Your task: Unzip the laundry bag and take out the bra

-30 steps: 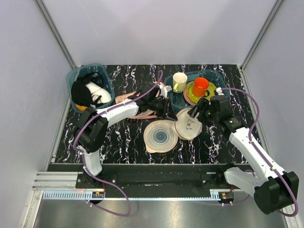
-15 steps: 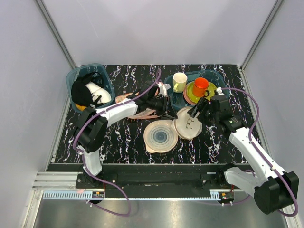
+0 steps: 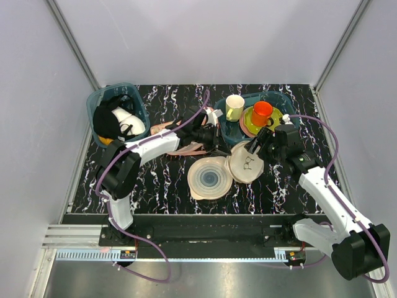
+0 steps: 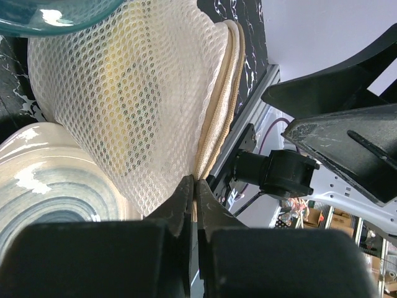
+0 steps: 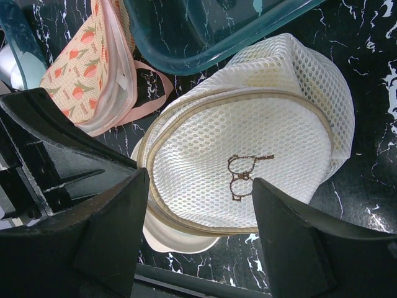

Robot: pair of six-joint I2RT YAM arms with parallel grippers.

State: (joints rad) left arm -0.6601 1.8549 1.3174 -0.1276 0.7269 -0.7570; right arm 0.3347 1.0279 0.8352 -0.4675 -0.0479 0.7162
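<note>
The bag [image 3: 246, 162] sits mid-table [image 3: 161, 180] and it's pretty boxed in. On its left edge it overlaps the ringed disc [image 3: 209, 178]. On its far side it's tucked right against the wall of the teal tub [image 3: 282, 99]. The carrot cloth [image 5: 93, 68] lies just past its far-left corner. The only bare marble is on the bag's near side and to its right.

The left gripper [image 4: 194, 186] has its tips pressed together right at the bag's tan rim band. I honestly can't tell whether a zip pull or any fabric is nipped in there, since the fingers cover that spot. The right gripper [image 5: 200, 180] is spread wide over the bag's flat face with the little line drawing. Whether it touches the mesh, I can't say.

As for hidden stuff, the bra [image 4: 121, 62] only shows as a yellow smear through the mesh, so it's inside the bag with no real shape to it. From above, the left gripper blocks the bag's far-left rim. The tan band looks closed along the stretch I can see.

The tub behind the bag holds a pale yellow cup [image 3: 234, 107] and an orange cup [image 3: 262, 113] on a green plate. Far off to the bag's left, a second bin [image 3: 99, 102] holds black and white stuff I can't identify.
</note>
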